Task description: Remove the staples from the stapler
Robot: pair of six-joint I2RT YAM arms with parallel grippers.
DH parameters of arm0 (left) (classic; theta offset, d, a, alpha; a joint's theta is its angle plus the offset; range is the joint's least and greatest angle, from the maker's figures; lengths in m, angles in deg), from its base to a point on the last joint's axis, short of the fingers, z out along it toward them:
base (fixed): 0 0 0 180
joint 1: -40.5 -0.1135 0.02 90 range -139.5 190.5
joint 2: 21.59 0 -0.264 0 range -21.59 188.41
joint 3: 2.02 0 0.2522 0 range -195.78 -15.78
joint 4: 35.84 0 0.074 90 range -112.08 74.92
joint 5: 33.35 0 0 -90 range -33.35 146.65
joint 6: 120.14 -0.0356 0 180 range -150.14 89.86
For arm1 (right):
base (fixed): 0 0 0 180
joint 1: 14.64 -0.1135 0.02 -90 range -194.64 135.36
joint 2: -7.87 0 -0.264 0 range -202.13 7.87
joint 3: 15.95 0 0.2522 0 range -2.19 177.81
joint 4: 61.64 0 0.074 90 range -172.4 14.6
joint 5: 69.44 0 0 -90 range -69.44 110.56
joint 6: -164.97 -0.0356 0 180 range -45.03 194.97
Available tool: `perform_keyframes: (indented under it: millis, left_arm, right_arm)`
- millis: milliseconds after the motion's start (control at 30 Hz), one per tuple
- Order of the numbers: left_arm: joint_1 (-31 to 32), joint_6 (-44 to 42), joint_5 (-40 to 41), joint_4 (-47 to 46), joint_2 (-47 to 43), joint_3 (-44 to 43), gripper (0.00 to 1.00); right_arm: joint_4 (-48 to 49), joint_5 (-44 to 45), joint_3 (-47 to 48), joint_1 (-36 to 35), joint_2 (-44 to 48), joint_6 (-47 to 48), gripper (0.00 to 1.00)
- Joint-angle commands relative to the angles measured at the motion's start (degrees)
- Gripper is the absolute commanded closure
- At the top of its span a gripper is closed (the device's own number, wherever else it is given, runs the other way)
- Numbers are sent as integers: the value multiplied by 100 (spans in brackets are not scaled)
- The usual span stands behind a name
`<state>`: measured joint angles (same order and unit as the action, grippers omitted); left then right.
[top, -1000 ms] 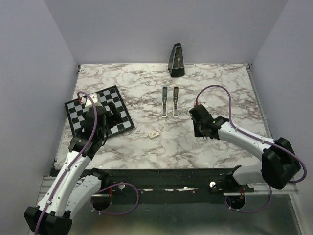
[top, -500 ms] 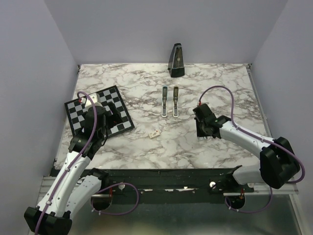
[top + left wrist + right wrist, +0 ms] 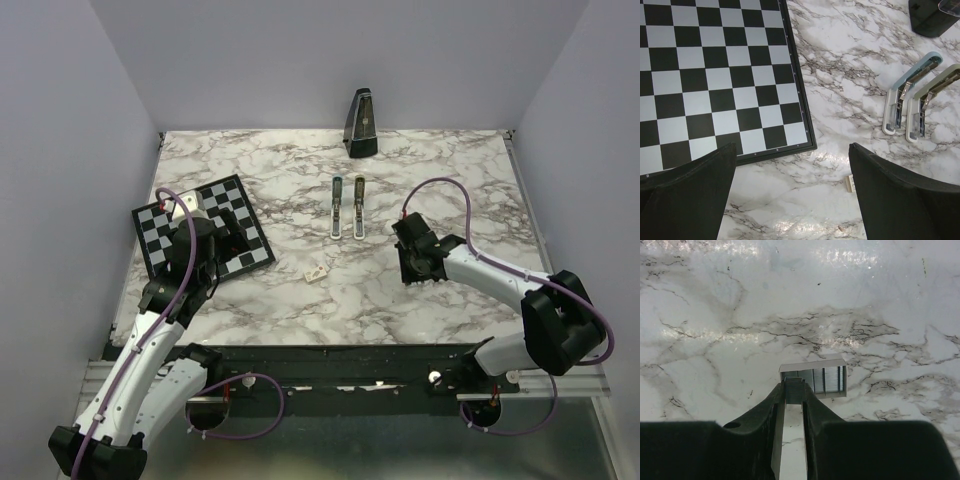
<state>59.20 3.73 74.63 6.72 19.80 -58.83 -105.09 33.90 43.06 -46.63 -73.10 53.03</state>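
The sage-green stapler point(image 3: 358, 207) point(image 3: 934, 98) lies open on the marble, with a similar pale blue one point(image 3: 337, 207) point(image 3: 911, 92) right beside it. My right gripper point(image 3: 412, 270) point(image 3: 794, 390) hangs low over the marble to the right of them. It is part open around a strip of staples point(image 3: 795, 391) at the left end of a small open white box point(image 3: 813, 379) that holds more staple strips. My left gripper point(image 3: 225, 240) point(image 3: 792, 167) stands open over the near edge of the checkerboard point(image 3: 165, 222) point(image 3: 715, 75), nothing between its fingers.
A black metronome point(image 3: 361, 125) point(image 3: 935, 17) stands at the back of the table. A small pale block point(image 3: 318, 270) point(image 3: 850, 183) lies on the marble between the checkerboard and the right gripper. The marble top ends at walls left, right and behind.
My right gripper has shifted slightly to the right and come down around the staple strip. The left arm has not moved.
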Motion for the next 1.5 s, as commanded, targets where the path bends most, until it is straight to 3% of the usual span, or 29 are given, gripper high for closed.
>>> perform_keyframes:
  millis: [0,600,900,1000,1033,1133,1467]
  left_arm:
    - [-33,-29,-93,-76,-78,33,1]
    - [-33,-29,-84,-85,-113,33,1]
    - [-33,-91,-259,-146,-78,51,1]
    - [-33,-231,-654,-199,-43,16,1]
    - [-33,-362,-803,-269,-43,7,1]
    - [-33,-556,-1392,-453,-78,94,2]
    - [-24,-434,-2033,-305,238,297,5]
  right_arm:
    - [16,-157,62,52,-51,111,73]
    - [-19,-130,106,96,150,75,69]
    - [-484,99,414,307,327,-522,61]
    - [-180,-523,528,334,336,-470,61]
    - [32,-1265,493,342,362,-400,60]
    - [867,-2184,414,220,372,-294,55]
    - [1598,-2846,1450,-527,-1007,-303,53]
